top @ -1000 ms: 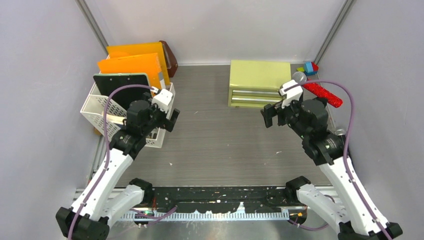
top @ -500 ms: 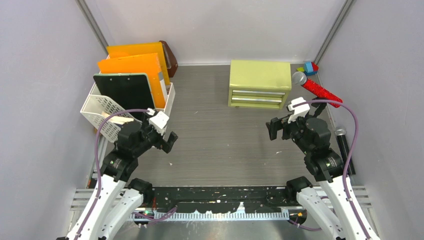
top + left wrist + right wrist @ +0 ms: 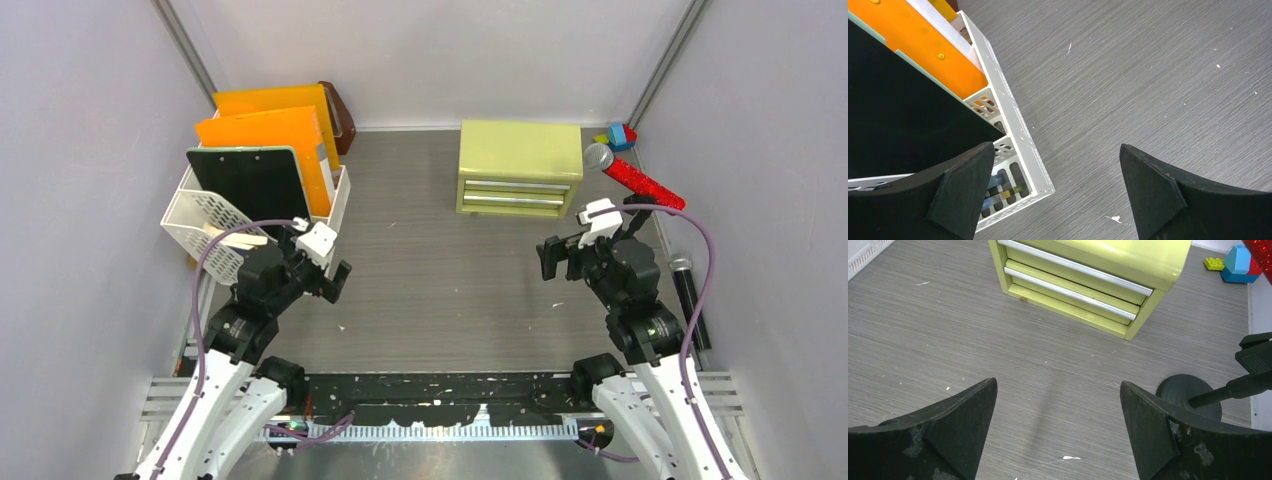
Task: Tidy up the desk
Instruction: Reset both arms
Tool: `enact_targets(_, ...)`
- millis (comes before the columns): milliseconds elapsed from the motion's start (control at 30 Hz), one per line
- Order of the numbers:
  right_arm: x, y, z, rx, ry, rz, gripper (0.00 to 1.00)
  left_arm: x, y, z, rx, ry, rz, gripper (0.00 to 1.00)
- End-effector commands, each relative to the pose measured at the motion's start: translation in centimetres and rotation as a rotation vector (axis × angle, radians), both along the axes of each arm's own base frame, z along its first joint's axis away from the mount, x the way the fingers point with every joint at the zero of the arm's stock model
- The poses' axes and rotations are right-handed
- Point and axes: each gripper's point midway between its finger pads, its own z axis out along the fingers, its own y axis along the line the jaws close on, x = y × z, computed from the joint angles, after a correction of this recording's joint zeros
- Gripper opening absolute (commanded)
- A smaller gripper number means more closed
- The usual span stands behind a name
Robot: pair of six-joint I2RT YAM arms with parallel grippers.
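Note:
The desk is a dark grey wood-grain tabletop; it also shows in the left wrist view and the right wrist view. My left gripper hovers over the desk just right of the white file organizer. In its wrist view the left gripper is open and empty. My right gripper hovers in front of the yellow-green drawer cabinet. In its wrist view the right gripper is open and empty, with both cabinet drawers shut.
The organizer holds orange folders and a black clipboard. A red glitter microphone, toy blocks and a black microphone lie at the right. A black round base stands by my right fingers. The black rail runs along the near edge.
Both arms have drawn back toward the near edge. The left gripper is still at the organizer's side and the right gripper is still in front of the cabinet. Both stayed open.

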Motion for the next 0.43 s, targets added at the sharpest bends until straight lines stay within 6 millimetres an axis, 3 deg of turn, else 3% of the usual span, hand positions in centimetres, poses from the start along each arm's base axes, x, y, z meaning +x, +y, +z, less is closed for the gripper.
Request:
enact_targets(0, 0.6, -0.5, 0.8, -0.016, -0.058, -0.013, 1.00, 0.8, 0.2, 0.6, 0.004, -0.030, 0.016, 1.00)
enact_targets(400, 0.6, -0.9, 0.1, -0.027, -0.040, -0.023, 0.99, 0.8, 0.2, -0.6, 0.030, -0.009, 0.009, 1.00)
